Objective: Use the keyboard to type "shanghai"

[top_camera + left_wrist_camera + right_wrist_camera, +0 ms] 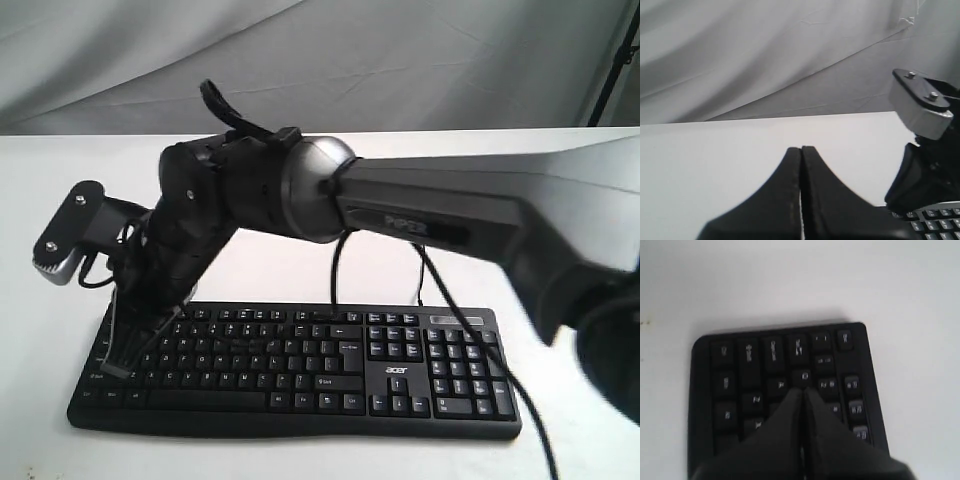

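Right gripper point(802, 391) first: its two black fingers are pressed together into a single point, holding nothing, and that point is moving in the air over the left end of the keyboard point(300, 352). The right arm has its reach across the middle from the right side, and in the exterior view its tip is above the leftmost letter columns. In the right wrist view the tip lies just past the Q and A keys, about where W and S would be (both are covered by the fingers, so which key it is over cannot be read). No key is pressed or touched.

Left gripper point(801, 150) is likewise closed on nothing, its fingers flush together. It hangs over bare white tabletop point(300, 462) beside the keyboard's left corner, clear of the keys.

The keyboard lies flat near the front edge of the tabletop, number pad and logo to the right.

As for progress, no screen or typed text is in view, so nothing shows how many letters are in. My guess is that the tip is over the "s", which would put the job at its first letter, with "hanghai" left, all but the "a" further right along the keys.
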Controlling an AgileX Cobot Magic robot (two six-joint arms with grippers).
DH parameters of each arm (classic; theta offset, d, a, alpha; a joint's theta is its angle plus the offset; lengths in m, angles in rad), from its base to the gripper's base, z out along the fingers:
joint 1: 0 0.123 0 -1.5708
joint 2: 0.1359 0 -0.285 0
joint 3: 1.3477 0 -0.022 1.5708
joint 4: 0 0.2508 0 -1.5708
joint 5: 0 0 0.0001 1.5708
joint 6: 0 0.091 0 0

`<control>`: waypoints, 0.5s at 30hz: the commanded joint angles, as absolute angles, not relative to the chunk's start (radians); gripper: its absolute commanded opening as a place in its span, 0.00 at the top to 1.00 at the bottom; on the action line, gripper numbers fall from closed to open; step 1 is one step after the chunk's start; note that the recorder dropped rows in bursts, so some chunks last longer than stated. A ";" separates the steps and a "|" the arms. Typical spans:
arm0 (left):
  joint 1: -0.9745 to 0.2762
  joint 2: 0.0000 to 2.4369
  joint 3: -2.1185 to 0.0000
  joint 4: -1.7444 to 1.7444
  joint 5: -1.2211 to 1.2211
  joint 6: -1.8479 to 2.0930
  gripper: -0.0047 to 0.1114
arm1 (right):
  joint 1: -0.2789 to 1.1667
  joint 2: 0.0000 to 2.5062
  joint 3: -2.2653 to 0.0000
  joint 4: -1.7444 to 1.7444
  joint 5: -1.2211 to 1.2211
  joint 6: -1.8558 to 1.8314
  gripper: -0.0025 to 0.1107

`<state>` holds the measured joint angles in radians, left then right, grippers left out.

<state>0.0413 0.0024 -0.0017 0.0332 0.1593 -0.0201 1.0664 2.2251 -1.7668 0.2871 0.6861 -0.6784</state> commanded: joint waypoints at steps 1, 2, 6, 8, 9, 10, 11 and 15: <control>0.035 0.000 0.000 0.031 0.154 -0.023 0.96 | 1.044 2.082 -1.524 0.256 0.553 -0.628 0.98; 0.035 0.000 0.000 0.031 0.154 -0.023 0.96 | 1.035 2.035 -1.432 0.271 0.488 -0.623 0.98; 0.035 0.000 0.000 0.031 0.154 -0.023 0.96 | 1.016 1.945 -1.246 0.342 0.389 -0.623 0.98; 0.035 0.000 0.000 0.031 0.154 -0.023 0.96 | 1.016 1.940 -1.216 0.350 0.366 -0.623 0.98; 0.035 0.000 0.000 0.031 0.154 -0.023 0.96 | 1.016 1.940 -1.216 0.354 0.366 -0.623 0.98; 0.035 0.000 0.000 0.031 0.154 -0.023 0.96 | 1.016 1.948 -1.216 0.362 0.366 -0.625 0.98; 0.035 0.000 0.000 0.031 0.154 -0.023 0.96 | 1.023 1.957 -1.218 0.377 0.366 -0.635 0.98; 0.035 0.000 0.000 0.031 0.154 -0.023 0.96 | 1.026 1.991 -1.223 0.424 0.359 -0.658 0.98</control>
<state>0.0413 0.0024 -0.0017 0.0332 0.1593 -0.0201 1.0228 1.9725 -1.2244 0.3895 0.3785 -0.6365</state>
